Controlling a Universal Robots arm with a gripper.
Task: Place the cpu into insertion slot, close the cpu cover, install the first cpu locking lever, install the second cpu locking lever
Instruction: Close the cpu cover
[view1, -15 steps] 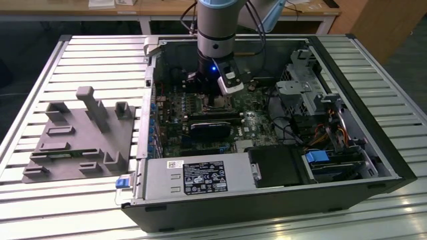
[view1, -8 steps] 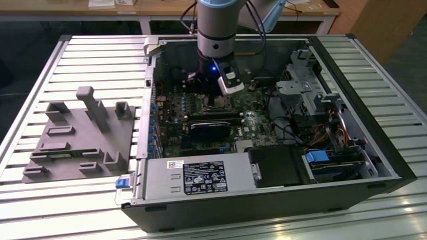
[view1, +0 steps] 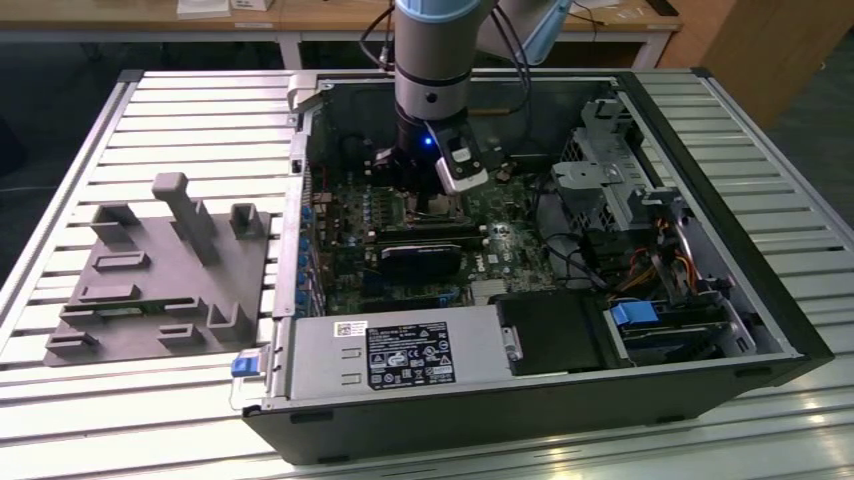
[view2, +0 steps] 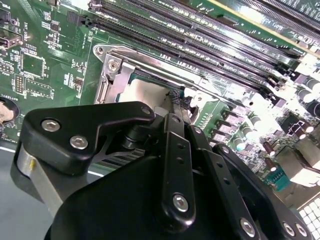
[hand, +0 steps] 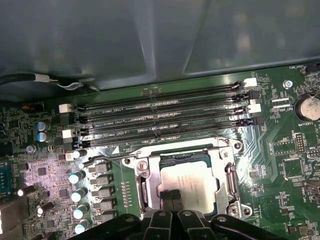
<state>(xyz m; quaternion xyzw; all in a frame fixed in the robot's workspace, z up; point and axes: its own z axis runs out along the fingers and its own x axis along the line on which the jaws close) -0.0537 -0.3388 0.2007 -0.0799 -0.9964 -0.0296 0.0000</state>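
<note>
The Universal Robots arm (view1: 430, 60) is cut off by the upper edge of the exterior view, and its wrist hides the socket area there. In the second wrist view the gripper's black body covers most of the near half of the socket. In the first wrist view its linkage cuts off the chip's near edge.

A slatted aluminium table (view1: 160, 100) carries an open black computer case (view1: 534, 410) lying on its side. Wooden desks (view1: 334, 15) stand behind it. On the exterior view's left, beside the case, lies a grey fixture plate (view1: 160, 280) with upright posts. A silver power supply (view1: 387, 355) fills the case's near side.

The green motherboard (hand: 280, 165) holds four long black memory slots (hand: 160, 117) just beside the socket. The cpu cover (hand: 144, 186) lies down round the chip, as far as can be seen. The cpu (hand: 192, 185) sits in the insertion slot (hand: 156, 189), of which a dark strip shows beside the chip. One wire locking lever (hand: 95, 161) juts out past a corner of the frame; a second lever (hand: 231, 177) runs along the opposite side. Whether either is latched I cannot tell.

The gripper (hand: 170, 196) hangs over the chip's near edge, jaws drawn together with nothing between them. Whether the tips touch the metal is not clear.
</note>
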